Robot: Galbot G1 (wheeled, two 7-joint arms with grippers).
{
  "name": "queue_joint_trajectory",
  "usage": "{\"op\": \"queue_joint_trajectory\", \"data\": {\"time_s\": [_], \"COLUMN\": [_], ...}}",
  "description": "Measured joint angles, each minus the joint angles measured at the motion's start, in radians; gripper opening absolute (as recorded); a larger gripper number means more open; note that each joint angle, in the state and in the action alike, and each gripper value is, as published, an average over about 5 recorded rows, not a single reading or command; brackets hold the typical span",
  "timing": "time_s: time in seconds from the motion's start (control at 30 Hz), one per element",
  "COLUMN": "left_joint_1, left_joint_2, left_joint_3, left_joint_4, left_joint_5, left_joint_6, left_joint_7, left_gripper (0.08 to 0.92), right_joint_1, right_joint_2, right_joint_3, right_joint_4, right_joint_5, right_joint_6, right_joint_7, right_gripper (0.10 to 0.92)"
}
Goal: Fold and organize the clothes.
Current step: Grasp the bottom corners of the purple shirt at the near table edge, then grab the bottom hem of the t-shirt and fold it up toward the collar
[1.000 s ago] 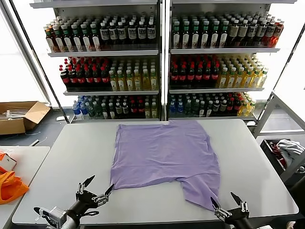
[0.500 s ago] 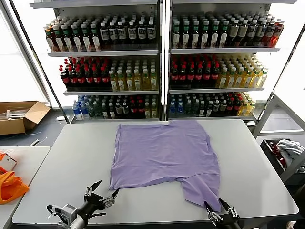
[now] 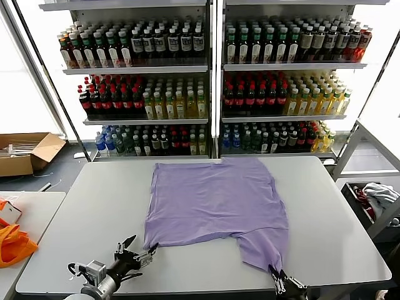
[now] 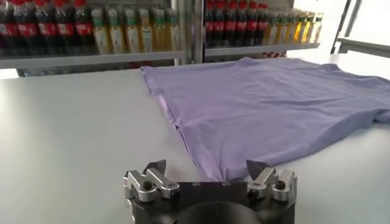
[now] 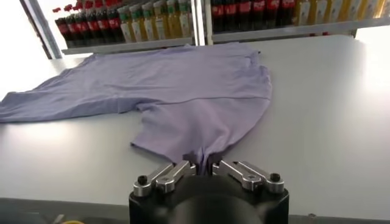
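One of the clothes, a lilac T-shirt [image 3: 215,200], lies spread flat on the grey table [image 3: 94,212], plain side up. My left gripper [image 3: 142,245] is at the shirt's near left corner, open, and in the left wrist view the corner of the shirt [image 4: 274,97] lies between the spread fingers of the left gripper [image 4: 206,167]. My right gripper [image 3: 275,276] is at the table's front edge, shut on the near edge of the shirt's right sleeve. In the right wrist view the shirt [image 5: 183,91] bunches into a pinched fold between the closed tips of the right gripper [image 5: 202,161].
Shelves of bottled drinks [image 3: 212,81] stand behind the table. A cardboard box [image 3: 25,153] sits on the floor at the left, and orange fabric [image 3: 12,244] lies on a side table. A bin with cloth [image 3: 375,197] stands at the right.
My right gripper has moved in onto the sleeve's near edge and shut on it. My left gripper has advanced until the shirt's near left corner sits between its fingers.
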Motion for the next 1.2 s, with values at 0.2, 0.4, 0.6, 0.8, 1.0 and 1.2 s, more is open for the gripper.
{"op": "queue_joint_trajectory", "data": {"time_s": [0.2, 0.4, 0.6, 0.8, 1.0, 1.2], "left_joint_1": [-0.003, -0.001, 0.011, 0.025, 0.051, 0.088], "left_joint_2": [-0.008, -0.019, -0.026, -0.038, -0.051, -0.064], "left_joint_3": [0.013, 0.024, 0.033, 0.029, 0.012, -0.015], "left_joint_4": [0.011, 0.013, 0.008, -0.002, -0.034, -0.091], "left_joint_5": [-0.013, -0.016, -0.013, -0.009, 0.008, 0.022], "left_joint_6": [-0.002, -0.003, -0.008, -0.010, -0.007, -0.001], "left_joint_7": [-0.004, -0.006, -0.007, -0.012, -0.014, -0.015], "left_gripper": [0.568, 0.395, 0.226, 0.142, 0.120, 0.114], "right_joint_1": [0.001, 0.005, 0.002, -0.010, -0.049, -0.118], "right_joint_2": [0.002, 0.006, 0.002, -0.004, -0.010, -0.017], "right_joint_3": [-0.001, 0.001, 0.000, 0.005, 0.026, 0.053], "right_joint_4": [-0.005, -0.013, -0.018, 0.001, 0.040, 0.083], "right_joint_5": [-0.001, 0.001, 0.008, 0.035, 0.063, 0.071], "right_joint_6": [0.005, 0.020, 0.064, 0.144, 0.212, 0.273], "right_joint_7": [-0.002, -0.009, -0.034, -0.069, -0.100, -0.126], "right_gripper": [0.107, 0.107, 0.107, 0.107, 0.107, 0.107]}}
